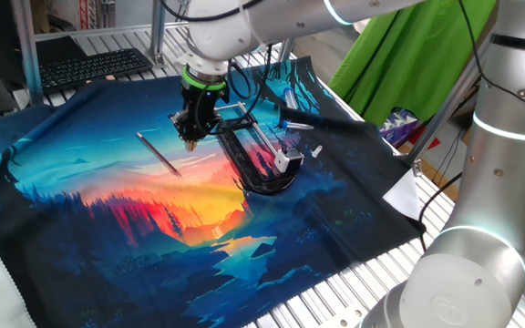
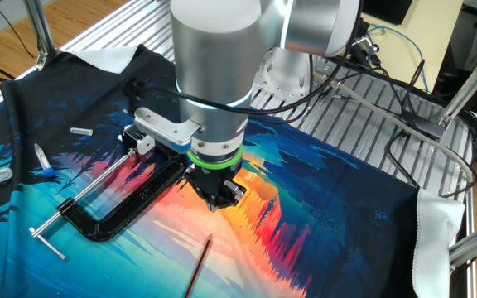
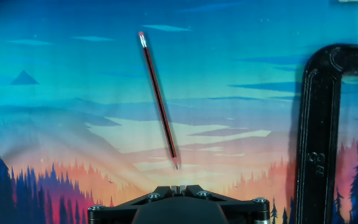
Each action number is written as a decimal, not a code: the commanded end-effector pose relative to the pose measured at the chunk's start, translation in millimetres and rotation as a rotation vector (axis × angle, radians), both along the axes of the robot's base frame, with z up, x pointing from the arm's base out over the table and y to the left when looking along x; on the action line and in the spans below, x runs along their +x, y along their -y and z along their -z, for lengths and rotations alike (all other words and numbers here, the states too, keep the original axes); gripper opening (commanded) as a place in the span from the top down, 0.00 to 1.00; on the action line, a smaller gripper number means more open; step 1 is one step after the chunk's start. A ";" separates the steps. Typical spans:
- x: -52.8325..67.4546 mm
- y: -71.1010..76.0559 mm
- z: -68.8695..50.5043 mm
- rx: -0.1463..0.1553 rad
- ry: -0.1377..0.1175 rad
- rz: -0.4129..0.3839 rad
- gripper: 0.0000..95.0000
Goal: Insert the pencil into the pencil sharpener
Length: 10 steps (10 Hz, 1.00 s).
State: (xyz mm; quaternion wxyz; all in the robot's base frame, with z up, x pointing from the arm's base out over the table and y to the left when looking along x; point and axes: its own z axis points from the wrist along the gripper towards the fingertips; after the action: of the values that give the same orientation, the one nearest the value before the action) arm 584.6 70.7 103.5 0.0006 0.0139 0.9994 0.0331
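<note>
The gripper [image 1: 191,138] is hovering over the printed cloth [image 1: 80,228], fingers pressed together and carrying nothing. Just ahead of it the pencil [image 3: 158,99] is lying flat, apart from the fingers, its long axis running away from them with the pale end farthest. Off to one side, the black clamp [image 2: 127,199] is resting.

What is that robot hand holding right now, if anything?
Nothing. The gripper hangs above the cloth with nothing between its fingers, and the pencil lies loose on the cloth ahead of it, untouched. The black clamp sits off to one side.
</note>
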 end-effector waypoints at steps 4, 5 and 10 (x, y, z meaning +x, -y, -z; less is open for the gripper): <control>7.7 -4.2 15.9 0.004 0.013 0.002 0.80; 10.3 -5.3 22.1 0.002 0.016 -0.006 0.80; 33.8 -10.7 41.0 0.001 0.019 -0.033 0.80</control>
State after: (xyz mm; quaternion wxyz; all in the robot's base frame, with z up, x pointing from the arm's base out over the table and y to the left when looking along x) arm 621.3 82.3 61.4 0.0088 -0.0040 0.9993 0.0350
